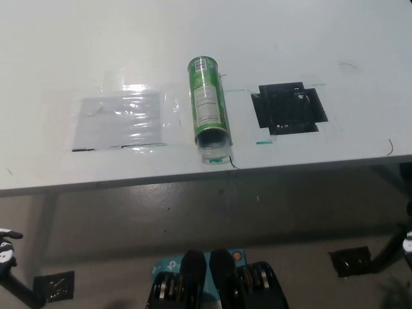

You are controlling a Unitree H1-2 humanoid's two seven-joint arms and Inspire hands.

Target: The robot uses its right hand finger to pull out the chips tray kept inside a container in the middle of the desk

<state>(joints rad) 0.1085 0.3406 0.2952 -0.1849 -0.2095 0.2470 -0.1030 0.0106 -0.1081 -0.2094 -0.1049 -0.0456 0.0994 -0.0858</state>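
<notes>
The white left hand (6, 248) shows only at the lower left edge and the black right hand (407, 243) only at the right edge; whether their fingers are apart, I cannot tell. On the white desk (193, 38), near its front edge, the green cylindrical chips can (207, 103) lies on its side, and the clear plastic tray (214, 154) just sticks out of its open mouth. The tray looks light, thin and slippery; a finger should hook its lip.

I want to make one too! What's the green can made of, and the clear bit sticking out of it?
The green can looks like cardboard with a glossy printed label; it catches the light. The tray poking from its open end seems to be thin clear plastic, since the desk shows through it.
</notes>
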